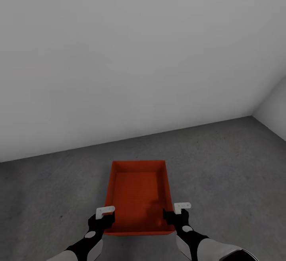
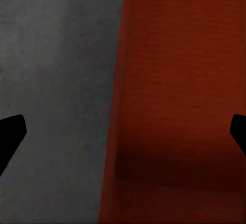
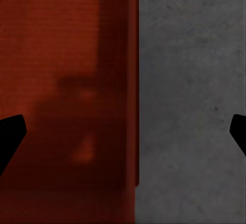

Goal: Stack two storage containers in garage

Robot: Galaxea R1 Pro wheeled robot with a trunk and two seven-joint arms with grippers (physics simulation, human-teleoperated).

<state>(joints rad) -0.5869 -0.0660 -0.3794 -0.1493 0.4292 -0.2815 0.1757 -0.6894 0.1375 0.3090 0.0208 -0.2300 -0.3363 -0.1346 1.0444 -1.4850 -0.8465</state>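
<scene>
A: Nearest me, the left gripper has its fingers spread wide, straddling the left wall of the storage container.

B: And the right gripper?

A: Likewise released, astride the right wall. The container sits on the grey concrete floor, near the pale wall.

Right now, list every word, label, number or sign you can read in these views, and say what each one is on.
None: no readable text in any view.
Bin: plain orange-red walls and bottom, no label.
Floor: bare grey concrete, unmarked.
Wall: plain pale grey, no sign.
Left gripper and right gripper: white tips carry a few dark marks, too small to read.
</scene>
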